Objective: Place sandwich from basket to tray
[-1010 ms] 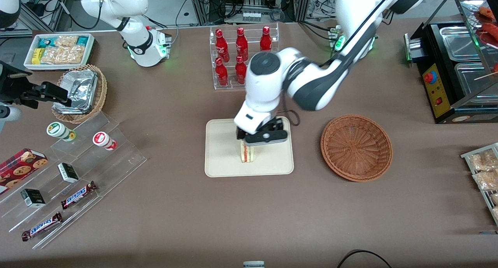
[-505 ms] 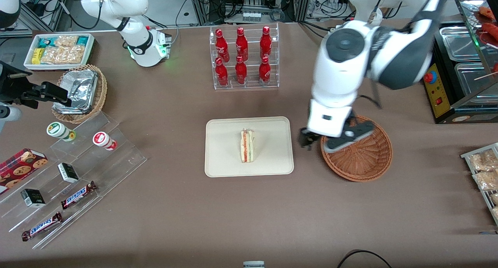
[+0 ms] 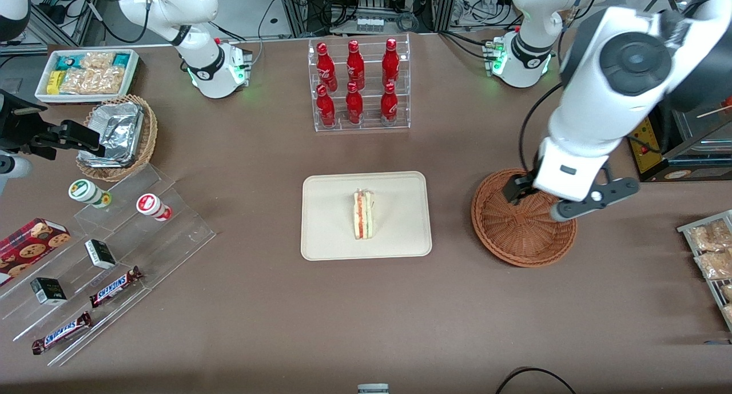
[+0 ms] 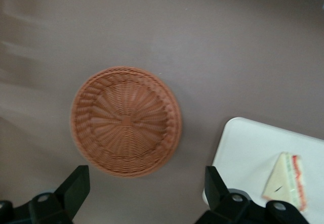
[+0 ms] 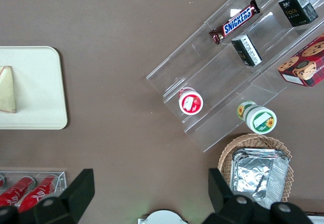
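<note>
The sandwich (image 3: 363,214), a white bread wedge with red and green filling, stands on the cream tray (image 3: 326,239) in the middle of the table. It also shows in the left wrist view (image 4: 284,181) on the tray (image 4: 248,148). The reddish-brown basket (image 3: 514,234) beside the tray is empty; it shows in the left wrist view (image 4: 125,121). My left gripper (image 3: 563,199) hovers high above the basket's edge toward the working arm's end, open and empty, with its fingers (image 4: 76,186) wide apart.
A clear rack of red bottles (image 3: 357,85) stands farther from the front camera than the tray. A tan basket with foil containers (image 3: 117,134), a white snack bin (image 3: 86,74) and clear steps with snacks (image 3: 108,257) lie toward the parked arm's end. A black warmer (image 3: 669,108) stands near the basket.
My left gripper has drawn back from the sandwich on the tray, risen and swung away over the basket toward the working arm's end. The sandwich stays on the tray.
</note>
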